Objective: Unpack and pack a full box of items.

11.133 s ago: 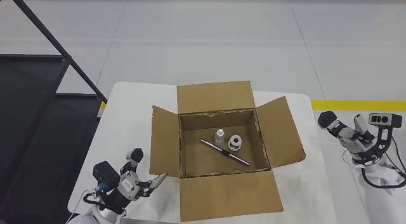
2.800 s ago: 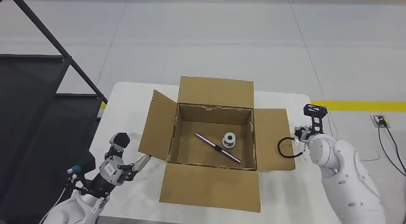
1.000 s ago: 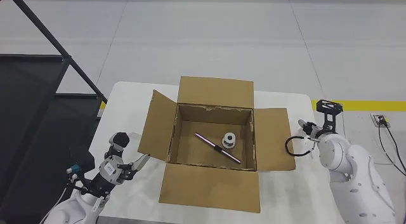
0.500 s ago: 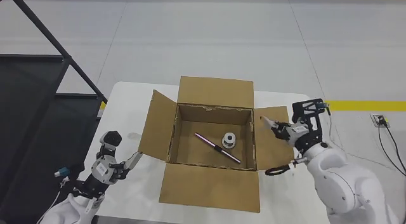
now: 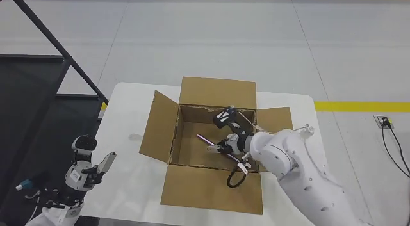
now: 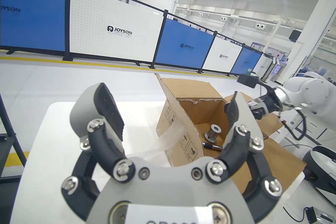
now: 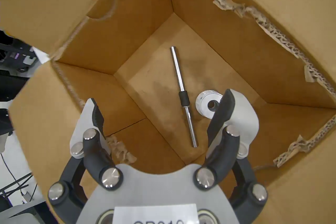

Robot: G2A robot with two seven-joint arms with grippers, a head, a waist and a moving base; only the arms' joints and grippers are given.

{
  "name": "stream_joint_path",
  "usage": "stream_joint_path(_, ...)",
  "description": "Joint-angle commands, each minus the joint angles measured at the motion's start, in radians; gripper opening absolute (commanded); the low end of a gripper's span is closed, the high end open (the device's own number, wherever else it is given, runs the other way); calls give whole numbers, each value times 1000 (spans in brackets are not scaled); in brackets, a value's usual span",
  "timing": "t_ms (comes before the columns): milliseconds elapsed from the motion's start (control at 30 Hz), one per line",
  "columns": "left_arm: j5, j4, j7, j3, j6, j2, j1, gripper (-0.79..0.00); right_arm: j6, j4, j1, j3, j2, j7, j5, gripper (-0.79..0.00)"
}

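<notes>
An open cardboard box [image 5: 218,91] stands in the middle of the white table [image 5: 128,111]. On its floor lie a thin metal rod [image 7: 182,96] with a black collar and a small metal spool [image 7: 208,103] beside it. My right gripper [image 7: 160,112] hangs open above the box floor, over the rod and spool and touching neither. From above, the right gripper [image 5: 216,148] is inside the box, and its arm covers the spool. My left gripper [image 6: 170,101] is open and holds nothing, off the box's left side near the table's front left corner [image 5: 96,163].
All four box flaps are folded outward; the left flap [image 6: 181,128] stands up with a strip of clear tape [image 6: 165,137] hanging from it. A black cable loop [image 5: 237,178] dangles from the right arm over the front flap. A dark metal rack [image 5: 38,104] borders the table's left.
The right arm has swung from the table's right edge over the right flap and into the box. The left arm has drawn back toward the front left corner.
</notes>
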Motion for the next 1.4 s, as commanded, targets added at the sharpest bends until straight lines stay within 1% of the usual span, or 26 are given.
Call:
stream_joint_path(0, 1, 0, 0, 0, 0, 0, 0, 0, 10, 71, 38, -38, -13, 4, 3, 0)
stream_joint_path(167, 1, 0, 0, 0, 0, 0, 0, 0, -1, 222, 109, -85, -38, -1, 21, 0)
stream_joint_path(233, 1, 0, 0, 0, 0, 0, 0, 0, 32, 262, 126, -104, -45, -5, -15, 0)
stream_joint_path(300, 1, 0, 0, 0, 0, 0, 0, 0, 45, 285, 135, -118, -53, -8, -20, -3)
stream_joint_path(400, 1, 0, 0, 0, 0, 0, 0, 0, 78, 315, 150, -133, -62, 0, -48, -43)
stream_joint_path(567, 1, 0, 0, 0, 0, 0, 0, 0, 113, 354, 165, -154, -74, 16, -84, -71)
stream_joint_path(667, 1, 0, 0, 0, 0, 0, 0, 0, 115, 375, 173, -162, -82, 16, -87, -95)
stream_joint_path(700, 1, 0, 0, 0, 0, 0, 0, 0, 117, 382, 176, -164, -85, 17, -88, -126)
stream_joint_path(733, 1, 0, 0, 0, 0, 0, 0, 0, 116, 386, 178, -167, -87, 17, -89, -188)
stream_joint_path(767, 1, 0, 0, 0, 0, 0, 0, 0, 115, 390, 180, -169, -90, 17, -90, -252)
stream_joint_path(800, 1, 0, 0, 0, 0, 0, 0, 0, 114, 395, 182, -171, -92, 19, -90, -345)
stream_joint_path(833, 1, 0, 0, 0, 0, 0, 0, 0, 111, 399, 184, -171, -94, 21, -87, -419)
stream_joint_path(867, 1, 0, 0, 0, 0, 0, 0, 0, 109, 405, 187, -171, -96, 22, -87, -468)
stream_joint_path(967, 1, 0, 0, 0, 0, 0, 0, 0, 101, 423, 192, -170, -101, 27, -84, -566)
stream_joint_path(1033, 1, 0, 0, 0, 0, 0, 0, 0, 96, 430, 194, -168, -104, 29, -78, -603)
stream_joint_path(1067, 1, 0, 0, 0, 0, 0, 0, 0, 93, 432, 195, -167, -105, 28, -76, -653)
stream_joint_path(1100, 1, 0, 0, 0, 0, 0, 0, 0, 87, 430, 193, -163, -106, 23, -69, -683)
stream_joint_path(1167, 1, 0, 0, 0, 0, 0, 0, 0, 74, 422, 191, -151, -104, 18, -61, -785)
stream_joint_path(1267, 1, 0, 0, 0, 0, 0, 0, 0, 37, 375, 172, -118, -96, 23, -32, -785)
stream_joint_path(1367, 1, 0, 0, 0, 0, 0, 0, 0, 35, 291, 139, -71, -77, 36, -54, -785)
